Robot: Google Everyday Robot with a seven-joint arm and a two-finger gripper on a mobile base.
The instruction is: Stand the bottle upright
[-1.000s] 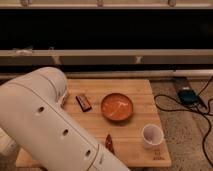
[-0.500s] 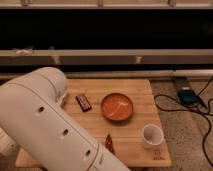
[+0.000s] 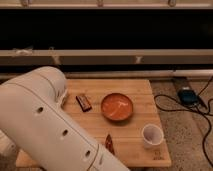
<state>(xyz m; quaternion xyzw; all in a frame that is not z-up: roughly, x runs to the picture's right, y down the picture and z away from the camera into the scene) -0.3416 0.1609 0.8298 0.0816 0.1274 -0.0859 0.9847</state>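
Filling the lower left of the view, the white arm (image 3: 45,125) covers the left part of the table (image 3: 135,92). The gripper is out of view; whether it is spread or pressed together, and what it touches, cannot be told. The bottle is not visible, so its place and look cannot be told. On the table lie a dark bar (image 3: 83,102), an orange bowl (image 3: 117,106), a white cup (image 3: 151,135) and a red packet (image 3: 109,143) just beside the arm.

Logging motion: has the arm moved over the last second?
No. The arm still hides the same part of the table, equally short of the bowl. The gripper is not in view.
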